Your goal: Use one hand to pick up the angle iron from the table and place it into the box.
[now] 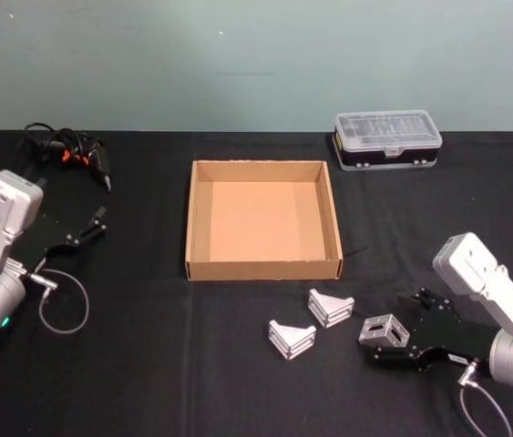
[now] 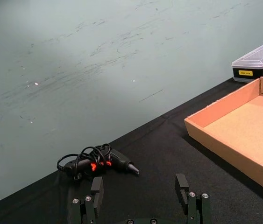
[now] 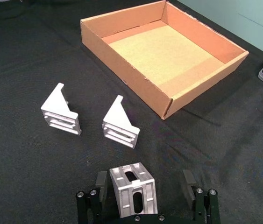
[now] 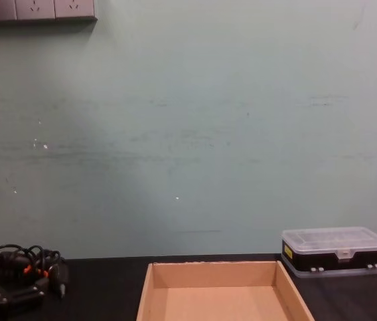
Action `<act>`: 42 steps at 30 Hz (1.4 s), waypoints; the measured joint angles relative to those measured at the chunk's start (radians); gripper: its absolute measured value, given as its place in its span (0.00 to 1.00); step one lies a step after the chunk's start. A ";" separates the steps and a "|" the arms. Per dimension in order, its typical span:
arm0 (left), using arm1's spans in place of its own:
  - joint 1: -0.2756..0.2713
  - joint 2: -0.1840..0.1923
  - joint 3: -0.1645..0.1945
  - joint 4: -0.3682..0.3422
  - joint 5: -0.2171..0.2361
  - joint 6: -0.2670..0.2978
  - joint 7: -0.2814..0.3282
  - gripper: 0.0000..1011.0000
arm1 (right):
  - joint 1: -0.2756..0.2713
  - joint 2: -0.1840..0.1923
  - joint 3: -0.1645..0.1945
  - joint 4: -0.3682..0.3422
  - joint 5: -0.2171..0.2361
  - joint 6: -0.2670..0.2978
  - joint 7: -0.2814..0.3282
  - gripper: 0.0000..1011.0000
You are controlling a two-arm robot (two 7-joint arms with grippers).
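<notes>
The right tool [image 3: 144,179] sits low over the near right of the worktop [image 1: 147,364] with its fingers [image 3: 102,181] spread; the iron [image 3: 132,190] stands between them, close against one finger with a clear gap to the other; from the wrist view it looks to be resting on the worktop, though contact with the near finger cannot be settled. The step in hand is the grasp; it would go best if the tool were centred so both fingers meet the iron's flat sides together, since a one-sided close would likely push or twist it; the ribbed metal faces are hard and smooth, so a firm, square pinch low on the body seems wiser than a grip at the top edge. A second iron [image 3: 120,123] and a third iron [image 3: 60,112] lie just beyond, apart from the tool, between it and the box [image 3: 122,65]; the lift should rise enough to clear them and the box's low front wall before moving in. The box is bare inside. The left tool [image 2: 139,186] hangs idle at the far left, fingers spread.
</notes>
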 joint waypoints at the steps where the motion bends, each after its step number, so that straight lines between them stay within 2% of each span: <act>1: 0.000 0.000 0.000 0.000 0.000 0.000 0.000 1.00 | 0.000 0.000 0.000 0.000 0.000 -0.001 0.000 0.99; 5: 0.000 0.000 0.000 0.000 0.000 0.000 0.000 1.00 | -0.001 0.002 0.000 -0.001 0.000 -0.003 0.000 0.98; 10: 0.000 0.000 0.000 0.000 0.000 0.000 0.000 1.00 | -0.002 0.003 0.001 -0.002 0.000 -0.005 -0.001 0.90; 24: 0.000 0.000 0.000 0.000 0.000 0.000 0.000 1.00 | -0.003 0.005 0.001 -0.004 0.001 -0.009 -0.002 0.48; 35: 0.000 0.000 0.000 0.000 0.000 0.000 0.000 1.00 | -0.007 0.005 0.004 -0.006 0.001 -0.014 -0.004 0.48; 42: 0.000 0.000 0.000 0.000 0.000 0.000 0.000 1.00 | -0.044 -0.010 0.067 -0.047 0.019 -0.056 -0.020 0.48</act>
